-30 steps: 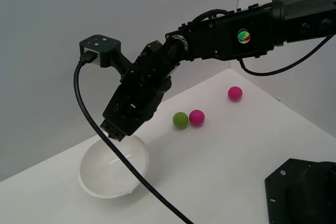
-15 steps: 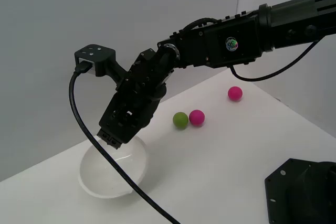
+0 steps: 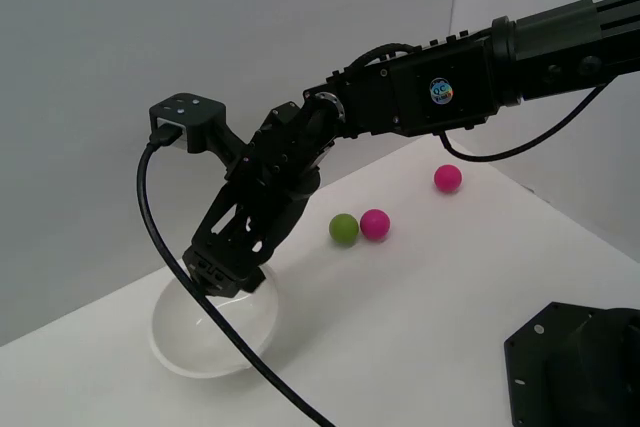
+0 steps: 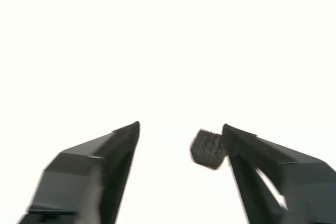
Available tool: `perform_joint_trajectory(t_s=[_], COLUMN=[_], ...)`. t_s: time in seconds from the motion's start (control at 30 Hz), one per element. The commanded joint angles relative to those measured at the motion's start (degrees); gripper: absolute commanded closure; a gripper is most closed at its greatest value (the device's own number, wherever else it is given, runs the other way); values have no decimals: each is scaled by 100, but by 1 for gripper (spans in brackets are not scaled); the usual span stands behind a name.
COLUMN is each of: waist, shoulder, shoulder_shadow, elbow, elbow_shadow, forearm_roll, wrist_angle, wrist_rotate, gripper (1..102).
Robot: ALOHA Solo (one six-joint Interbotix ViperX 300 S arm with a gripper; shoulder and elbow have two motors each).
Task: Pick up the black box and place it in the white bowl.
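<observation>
- Exterior view: the gripper (image 3: pixel 222 275) hangs over the white bowl (image 3: pixel 212 329), lower left of frame.
- Wrist view: fingers spread apart, the black box (image 4: pixel 207 149) blurred beside one finger (image 4: pixel 247 145), apparently dropping.
- Best practice: hold the arm steady until the box settles.

A green ball (image 3: pixel 344 229) touches a pink ball (image 3: pixel 375 223) at its 3 o'clock; another pink ball (image 3: pixel 448 178) sits toward 2 o'clock.

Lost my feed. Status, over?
Gripper open over the bowl. Box blurred, beside one finger; grip unclear. Nothing in the way.
</observation>
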Motion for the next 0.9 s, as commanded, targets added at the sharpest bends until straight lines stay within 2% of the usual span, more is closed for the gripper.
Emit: perform_joint_trajectory(t_s=[0.0,0.4,0.87], waist=[-62,9,563], shoulder=[105,185,905], shoulder_shadow=[132,229,932], elbow=[0,132,492], elbow_shadow=[-53,70,431], forearm_roll=[-167,-167,-114], wrist_angle=[0,0,9], wrist_rotate=[35,35,79], gripper=[5,3,4])
